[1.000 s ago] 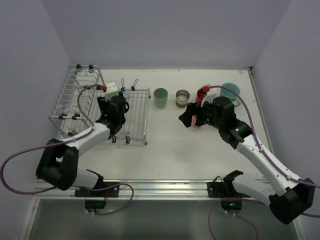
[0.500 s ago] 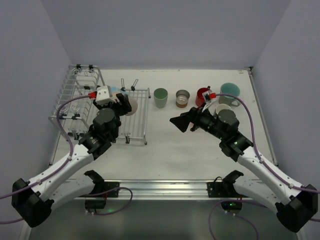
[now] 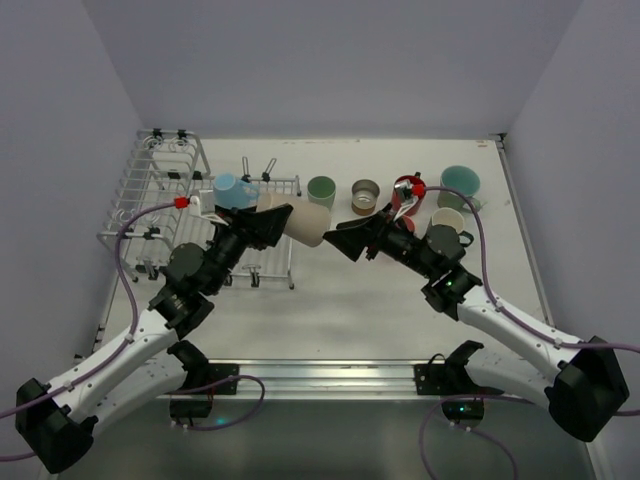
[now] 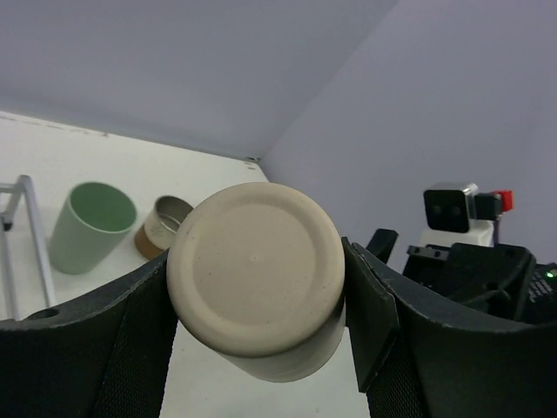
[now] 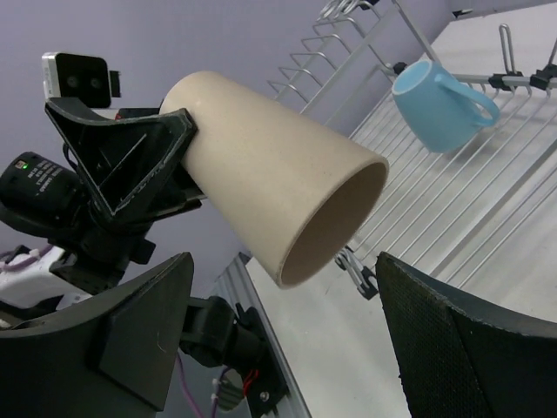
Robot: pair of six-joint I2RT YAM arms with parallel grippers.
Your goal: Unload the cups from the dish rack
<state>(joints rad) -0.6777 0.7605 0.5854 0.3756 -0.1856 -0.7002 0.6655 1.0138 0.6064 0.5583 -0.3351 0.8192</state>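
Top external view: the left claw [image 3: 277,224] grips a beige cup [image 3: 312,225] by its base, aloft beside the dish rack [image 3: 150,196], mouth toward the wide-spread right claw [image 3: 346,240], which should close squarely on it before the left releases.

The beige cup [image 4: 254,279] is seen as smooth and matt, with no shine. The light blue mug [image 5: 439,109] is matt, with no bright spots on it. The dish rack [image 3: 140,200] is made of thin, shiny metal wire. The fingers [image 5: 470,348] of the right tool [image 3: 346,240] are made of black matt plastic with a fine grainy skin. The white tabletop [image 3: 340,290] is seen as smooth and dull.
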